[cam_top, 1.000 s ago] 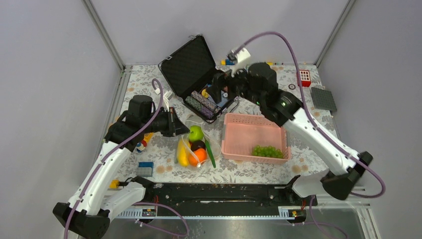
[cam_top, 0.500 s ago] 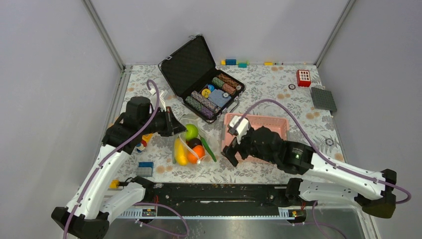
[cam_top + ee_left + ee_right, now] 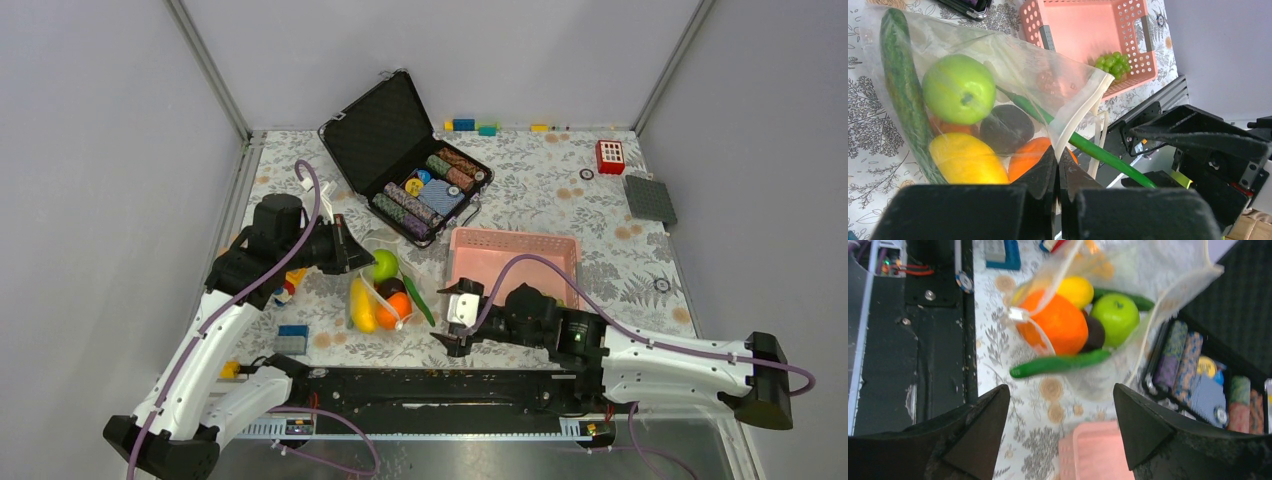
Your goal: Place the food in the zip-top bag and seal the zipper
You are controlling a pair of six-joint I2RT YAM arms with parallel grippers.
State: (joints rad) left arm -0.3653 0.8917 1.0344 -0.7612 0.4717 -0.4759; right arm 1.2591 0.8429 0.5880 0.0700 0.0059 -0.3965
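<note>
The clear zip-top bag (image 3: 385, 290) lies left of the pink basket. It holds a green apple (image 3: 959, 89), a yellow banana (image 3: 965, 160), an orange and a dark round fruit (image 3: 1007, 129). A long green pod (image 3: 1060, 363) sticks out of its mouth. My left gripper (image 3: 1058, 152) is shut on the bag's mouth edge, at the zipper strip (image 3: 1080, 112). The green grapes (image 3: 1113, 62) lie in the basket's corner. My right gripper (image 3: 450, 320) is open and empty, low near the table's front, facing the bag's mouth (image 3: 1060, 390).
The pink slotted basket (image 3: 515, 250) stands right of the bag. An open black case of poker-chip rolls (image 3: 405, 150) sits behind it. Toy bricks (image 3: 292, 338) lie at the left, a red block (image 3: 610, 156) and a grey plate (image 3: 650, 198) at the back right.
My right arm has swung from above the black case down past the basket to the front, in front of the bag. The left gripper has kept its hold; the bag shifted slightly left.
</note>
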